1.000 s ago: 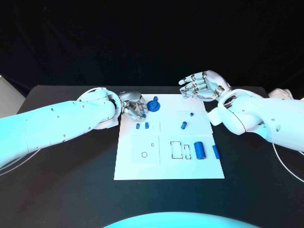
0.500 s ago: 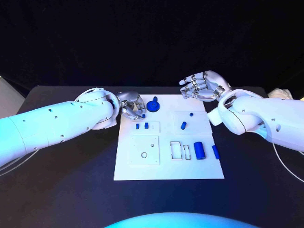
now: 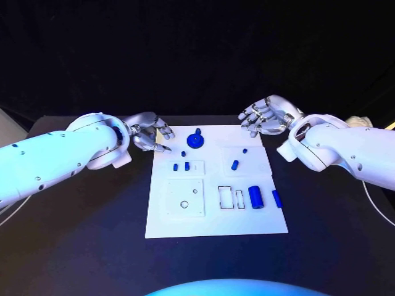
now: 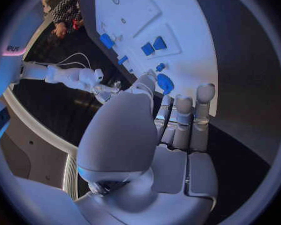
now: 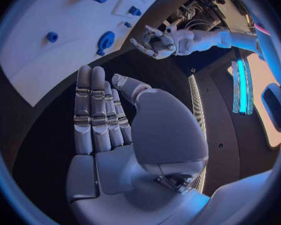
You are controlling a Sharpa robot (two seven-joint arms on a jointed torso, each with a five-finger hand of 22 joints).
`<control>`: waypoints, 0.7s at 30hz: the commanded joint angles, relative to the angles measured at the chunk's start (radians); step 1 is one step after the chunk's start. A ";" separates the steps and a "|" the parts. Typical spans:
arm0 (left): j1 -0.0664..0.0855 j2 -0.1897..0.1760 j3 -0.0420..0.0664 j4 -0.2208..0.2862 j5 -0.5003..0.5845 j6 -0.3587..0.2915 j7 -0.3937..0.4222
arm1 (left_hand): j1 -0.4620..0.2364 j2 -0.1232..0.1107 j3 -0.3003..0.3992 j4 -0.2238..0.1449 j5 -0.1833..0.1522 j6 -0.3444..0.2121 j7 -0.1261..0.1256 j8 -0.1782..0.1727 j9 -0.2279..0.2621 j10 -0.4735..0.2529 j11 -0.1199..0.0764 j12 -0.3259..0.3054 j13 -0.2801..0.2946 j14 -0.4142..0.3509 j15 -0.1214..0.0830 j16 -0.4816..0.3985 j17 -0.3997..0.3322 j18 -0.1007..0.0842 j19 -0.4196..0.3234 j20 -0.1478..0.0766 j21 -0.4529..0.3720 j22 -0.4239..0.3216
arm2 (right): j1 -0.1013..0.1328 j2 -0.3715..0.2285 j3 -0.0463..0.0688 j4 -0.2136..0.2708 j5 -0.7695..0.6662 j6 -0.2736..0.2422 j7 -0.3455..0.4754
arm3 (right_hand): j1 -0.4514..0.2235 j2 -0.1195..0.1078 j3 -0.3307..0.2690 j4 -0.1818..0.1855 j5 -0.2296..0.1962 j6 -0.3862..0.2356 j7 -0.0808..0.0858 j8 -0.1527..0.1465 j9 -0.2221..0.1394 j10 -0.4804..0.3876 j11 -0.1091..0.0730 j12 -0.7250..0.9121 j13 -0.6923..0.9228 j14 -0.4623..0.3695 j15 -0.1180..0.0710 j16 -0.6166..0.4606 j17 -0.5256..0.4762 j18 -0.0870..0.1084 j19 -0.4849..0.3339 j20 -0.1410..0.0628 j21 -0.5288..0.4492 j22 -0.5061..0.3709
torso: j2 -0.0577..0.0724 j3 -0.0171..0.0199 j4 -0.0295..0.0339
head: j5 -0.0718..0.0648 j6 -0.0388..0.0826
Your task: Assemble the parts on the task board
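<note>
Head view: seemingly empty left hand [image 3: 149, 135] beside task board [image 3: 215, 216]

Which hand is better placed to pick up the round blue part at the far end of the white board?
Probably the left hand: it sits open at the white task board's far left corner, nearer the round blue part. The right hand is beyond the far right corner.

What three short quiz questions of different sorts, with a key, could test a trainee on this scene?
1. True or false: the left hand holds a blue part.
2. Which part lies nearest the board's far edge? A) the round blue part with a stem B) the big blue cylinder
3. Fill in: the right hand hovers at the task board's far ____ corner.

Key: 1 false; 2 A; 3 right.
</note>
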 commanded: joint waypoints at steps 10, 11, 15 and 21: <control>-0.002 -0.137 0.015 0.099 0.748 -0.016 0.283 | 0.030 -0.013 0.192 0.004 -0.001 0.074 0.060 0.080 0.005 0.076 -0.032 0.135 0.015 -0.099 -0.030 -0.139 -0.178 0.021 -0.036 -0.029 -0.065 -0.052 | -0.001 -0.013 0.002 -0.021 -0.671 0.157 -0.232 | -0.040 -0.045 0.080 0.023 -0.005 0.058 -0.028 -0.036 -0.004 0.065 -0.029 -0.041 0.018 0.103 -0.030 0.607 0.481 -0.029 0.113 -0.024 0.505 0.456 | -0.001 -0.0004 0.0027 | -0.029 0.019; -0.002 -0.146 0.015 0.109 0.771 -0.012 0.296 | 0.028 -0.015 0.194 0.005 -0.001 0.074 0.060 0.081 0.005 0.078 -0.033 0.136 0.015 -0.099 -0.030 -0.140 -0.179 0.021 -0.036 -0.029 -0.065 -0.052 | -0.001 -0.013 0.002 -0.018 -0.696 0.161 -0.244 | -0.045 -0.052 0.088 0.027 -0.003 0.054 -0.027 -0.040 -0.003 0.053 -0.029 -0.044 0.017 0.108 -0.027 0.670 0.531 -0.038 0.130 -0.024 0.564 0.514 | -0.001 -0.0009 0.0029 | -0.030 0.019; -0.007 -0.186 0.015 0.158 0.850 0.001 0.337 | 0.005 -0.029 0.209 0.009 -0.004 0.077 0.055 0.090 0.004 0.098 -0.038 0.148 0.015 -0.093 -0.034 -0.145 -0.181 0.018 -0.024 -0.032 -0.057 -0.046 | -0.006 -0.010 0.002 -0.012 -0.791 0.162 -0.296 | -0.060 -0.071 0.109 0.040 -0.008 0.048 -0.025 -0.044 0.006 0.014 -0.020 -0.046 0.011 0.108 -0.019 0.798 0.628 -0.059 0.162 -0.016 0.690 0.640 | -0.002 -0.0022 0.0035 | -0.031 0.021; -0.011 -0.218 0.015 0.206 0.883 0.005 0.352 | -0.005 -0.036 0.224 0.005 -0.004 0.075 0.053 0.096 0.003 0.106 -0.041 0.153 0.013 -0.083 -0.037 -0.144 -0.179 -0.006 0.065 -0.036 0.046 0.032 | -0.014 0.003 0.002 -0.007 -0.868 0.153 -0.349 | -0.064 -0.081 0.119 0.046 -0.010 0.036 -0.023 -0.051 0.011 -0.001 -0.017 -0.043 0.008 0.110 -0.015 0.865 0.678 -0.069 0.177 -0.011 0.756 0.706 | -0.002 -0.0031 0.0044 | -0.024 0.024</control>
